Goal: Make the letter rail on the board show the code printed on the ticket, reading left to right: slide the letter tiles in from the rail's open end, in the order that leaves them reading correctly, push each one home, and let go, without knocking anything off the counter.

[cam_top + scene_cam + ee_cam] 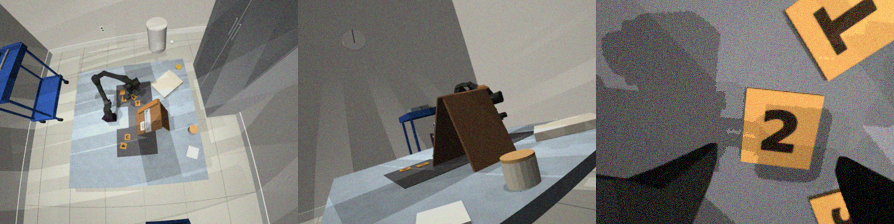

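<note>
My gripper [133,95] [776,157] is open and empty above the tile marked 2 [133,97] [783,131], which lies between and below the fingertips in the wrist view. The T tile [137,102] [856,42] lies beside it. Another tile [124,99] [827,206] is partly hidden by a finger in the wrist view, and one more [122,92] lies behind it. The C tile [127,137] [422,164] and a dark-lettered tile [123,145] [405,169] lie apart. The brown board [140,114] [477,129] carries a pale rail [148,118] and a ticket [142,126], whose print is unreadable.
A dark mat [149,147] [405,182] lies under the tiles. Beyond the board are a cream slab [167,83] [565,127], an orange-topped round container [193,129] [521,171], a white square [192,152] [444,213] and a yellow round item [179,67].
</note>
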Motion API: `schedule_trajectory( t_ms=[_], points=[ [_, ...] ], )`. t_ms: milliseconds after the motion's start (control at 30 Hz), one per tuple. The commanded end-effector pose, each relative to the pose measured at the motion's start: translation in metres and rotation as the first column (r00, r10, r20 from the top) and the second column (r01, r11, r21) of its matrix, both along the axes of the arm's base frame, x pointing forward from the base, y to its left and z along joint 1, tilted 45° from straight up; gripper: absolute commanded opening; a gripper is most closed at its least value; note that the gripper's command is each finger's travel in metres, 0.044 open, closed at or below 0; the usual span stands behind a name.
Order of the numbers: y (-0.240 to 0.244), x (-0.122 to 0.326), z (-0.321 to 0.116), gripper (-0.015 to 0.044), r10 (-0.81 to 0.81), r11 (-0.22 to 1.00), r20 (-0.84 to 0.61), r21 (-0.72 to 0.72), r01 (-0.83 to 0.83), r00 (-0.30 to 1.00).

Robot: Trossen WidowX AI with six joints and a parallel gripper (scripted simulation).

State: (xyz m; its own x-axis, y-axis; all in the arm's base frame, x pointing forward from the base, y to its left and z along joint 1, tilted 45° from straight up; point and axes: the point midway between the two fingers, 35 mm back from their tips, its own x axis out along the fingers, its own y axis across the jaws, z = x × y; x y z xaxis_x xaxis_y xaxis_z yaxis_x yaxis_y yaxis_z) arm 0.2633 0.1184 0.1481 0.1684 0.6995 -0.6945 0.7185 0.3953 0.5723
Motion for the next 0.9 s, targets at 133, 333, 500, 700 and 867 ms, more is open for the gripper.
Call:
schedule_trajectory(
  t_ms=[133,333,500,700,867],
  points=[
    [0.014,0.001,-0.017,0.0340,-0.001,1.000,-0.015,-0.001,0.001,1.000],
    [0.014,0.001,-0.017,0.0340,-0.001,1.000,-0.015,-0.001,0.001,1.000],
    [0.014,0.002,-0.019,0.0340,-0.001,1.000,-0.015,-0.001,0.001,1.000],
    [0.021,0.003,-0.025,0.0340,-0.001,1.000,-0.015,-0.001,0.001,1.000],
    [0.026,0.004,-0.030,0.0340,-0.001,1.000,-0.015,0.000,0.001,1.000]
  ],
)
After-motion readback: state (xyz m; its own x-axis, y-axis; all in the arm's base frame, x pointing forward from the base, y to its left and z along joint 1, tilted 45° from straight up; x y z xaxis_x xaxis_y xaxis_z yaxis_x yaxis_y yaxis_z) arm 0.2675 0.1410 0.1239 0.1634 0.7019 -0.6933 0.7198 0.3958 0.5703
